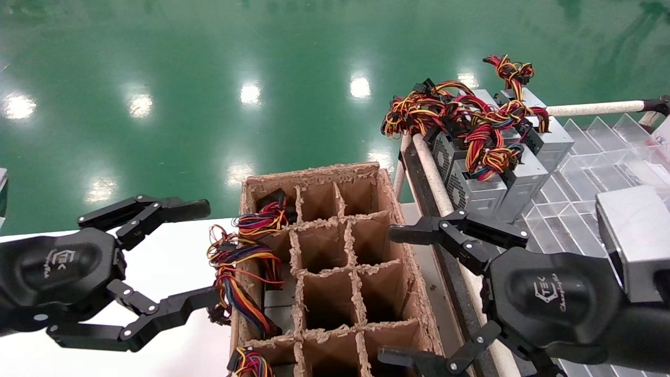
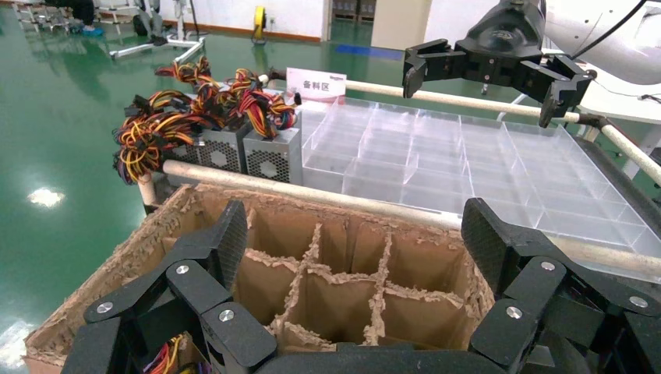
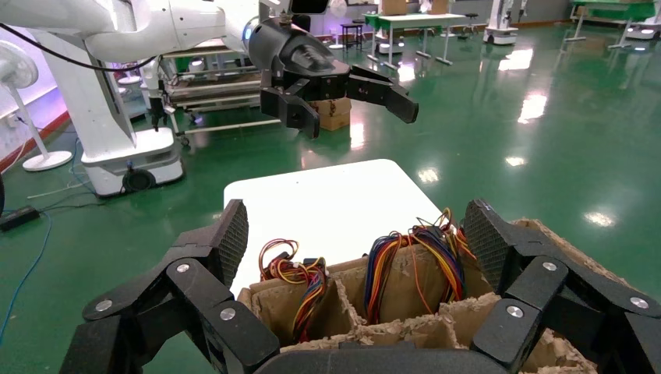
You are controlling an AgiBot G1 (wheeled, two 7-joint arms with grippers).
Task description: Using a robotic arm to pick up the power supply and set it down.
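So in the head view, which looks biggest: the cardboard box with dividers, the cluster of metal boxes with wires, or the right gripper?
1. Cardboard box.
2. Right gripper, though it sits nearest the camera, so it looks bigger than it is.
3. Cluster of power supplies.

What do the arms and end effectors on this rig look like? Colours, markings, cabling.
Both the left end effector and right end effector are black, with linked fingers joined by silver screws and textured pads. Each rounded palm housing carries white "TEK" lettering. A grey metal box sits at the right wrist. The arms are white-sleeved, with a black cable alongside.
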